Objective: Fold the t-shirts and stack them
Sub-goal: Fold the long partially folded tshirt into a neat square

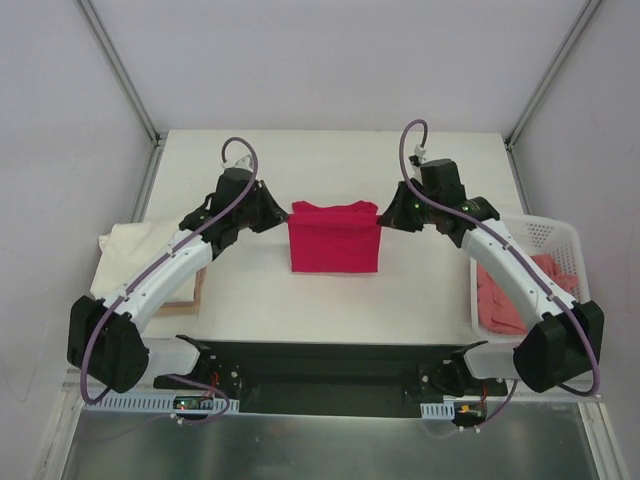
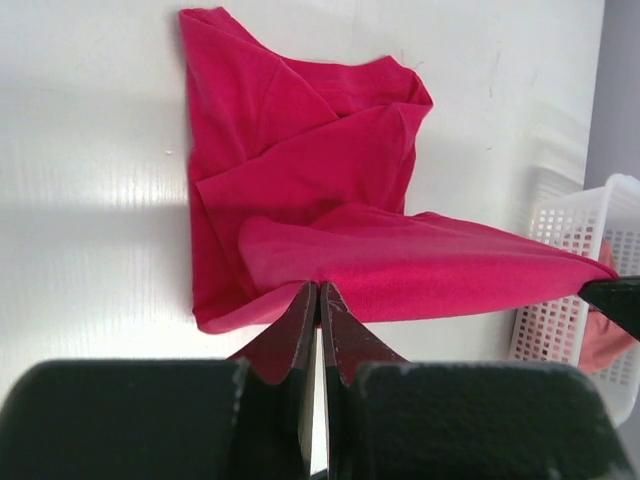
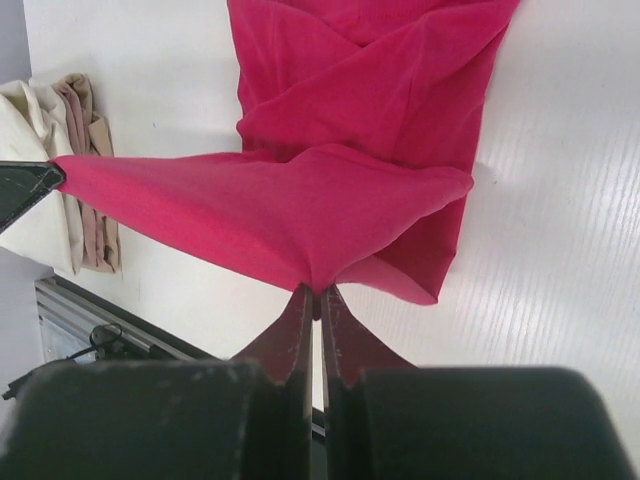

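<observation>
The crimson-pink t-shirt (image 1: 333,240) lies partly folded in the middle of the table. Its near edge is lifted and stretched taut between my two grippers. My left gripper (image 1: 286,215) is shut on the left corner of that edge, and in the left wrist view its jaws (image 2: 319,290) pinch the cloth (image 2: 320,170). My right gripper (image 1: 381,213) is shut on the right corner (image 3: 316,292), with the shirt (image 3: 370,120) hanging below it. A cream-white t-shirt (image 1: 130,245) lies at the left table edge. A salmon-pink t-shirt (image 1: 508,300) sits in the basket.
A white mesh basket (image 1: 556,236) stands at the right edge, behind my right arm. Folded brown and tan shirts stick out from under the cream-white shirt. Metal frame posts rise at both far corners of the table.
</observation>
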### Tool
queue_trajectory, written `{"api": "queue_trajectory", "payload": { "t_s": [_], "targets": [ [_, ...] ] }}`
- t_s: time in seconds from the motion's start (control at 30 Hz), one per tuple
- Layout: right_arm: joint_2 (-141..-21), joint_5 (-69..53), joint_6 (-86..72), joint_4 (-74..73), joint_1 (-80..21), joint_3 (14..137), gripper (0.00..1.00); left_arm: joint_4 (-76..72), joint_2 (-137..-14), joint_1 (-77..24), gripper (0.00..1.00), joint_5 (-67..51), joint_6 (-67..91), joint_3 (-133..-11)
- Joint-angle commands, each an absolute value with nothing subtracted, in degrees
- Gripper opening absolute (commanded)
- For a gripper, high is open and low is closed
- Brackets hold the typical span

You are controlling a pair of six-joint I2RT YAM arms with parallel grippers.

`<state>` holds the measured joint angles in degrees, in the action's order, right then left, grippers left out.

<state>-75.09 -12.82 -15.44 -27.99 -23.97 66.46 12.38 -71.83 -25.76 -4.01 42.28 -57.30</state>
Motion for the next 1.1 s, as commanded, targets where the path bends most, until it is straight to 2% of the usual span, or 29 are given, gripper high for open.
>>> {"api": "queue_trajectory", "payload": {
  "t_s": [0.0,0.3,0.4,0.57,0.63,0.67,0.7,0.73,0.77,0.8,0.83,0.87,0.9,0.93,1.07],
  "targets": [
    [-80.0,-15.9,-13.6,-25.8,-20.7,71.5,0.01,11.3,-77.4,-22.7,0.0,-3.6,38.8,-62.7],
    [-94.6,-21.1,-14.0,-24.0,-15.9,79.7,0.01,10.8,-92.7,-18.5,0.0,-8.9,37.2,-72.3],
    [-100.1,-21.9,-13.8,-23.6,-14.9,83.0,0.06,10.8,-97.5,-17.5,0.0,-10.7,36.7,-75.1],
    [-108.1,-20.3,-14.8,-23.3,-14.0,87.4,0.06,10.9,-105.5,-17.2,0.0,-10.3,34.9,-80.9],
    [-111.1,-19.4,-15.3,-23.3,-13.5,89.8,0.11,11.0,-108.6,-17.1,0.02,-9.8,34.7,-83.5],
    [-112.2,-19.1,-15.4,-23.4,-13.5,90.7,0.12,11.0,-109.5,-16.8,0.07,-9.7,34.8,-84.3],
    [-114.1,-18.7,-15.6,-23.6,-13.4,91.6,0.16,11.0,-110.3,-16.6,0.25,-9.9,34.7,-85.1],
    [-115.0,-18.5,-15.3,-23.8,-13.2,93.5,0.21,11.0,-111.6,-16.5,0.36,-10.3,34.7,-86.3],
    [-115.7,-18.5,-15.1,-24.2,-13.1,94.5,0.28,11.0,-112.1,-16.5,0.52,-10.7,34.6,-87.0],
    [-116.9,-18.7,-14.8,-25.4,-13.1,95.8,0.46,11.1,-112.4,-16.4,0.62,-11.2,34.6,-87.4],
    [-117.1,-18.9,-14.2,-26.2,-13.1,97.5,0.54,11.2,-112.2,-16.4,0.8,-12.1,34.5,-87.7],
    [-117.1,-19.2,-13.4,-26.8,-13.1,98.0,0.63,11.2,-111.9,-16.4,0.88,-12.9,34.5,-87.6],
    [-115.9,-20.1,-13.0,-27.3,-13.1,97.9,0.87,11.2,-111.3,-16.4,0.96,-13.3,34.5,-87.3],
    [-114.8,-20.3,-12.7,-27.2,-13.3,97.5,0.97,11.2,-109.6,-16.4,0.99,-14.1,34.7,-86.1],
    [-107.1,-19.6,-11.7,-26.3,-13.9,89.4,0.97,11.2,-104.3,-16.7,0.99,-16.0,35.8,-80.8]
  ]
}}
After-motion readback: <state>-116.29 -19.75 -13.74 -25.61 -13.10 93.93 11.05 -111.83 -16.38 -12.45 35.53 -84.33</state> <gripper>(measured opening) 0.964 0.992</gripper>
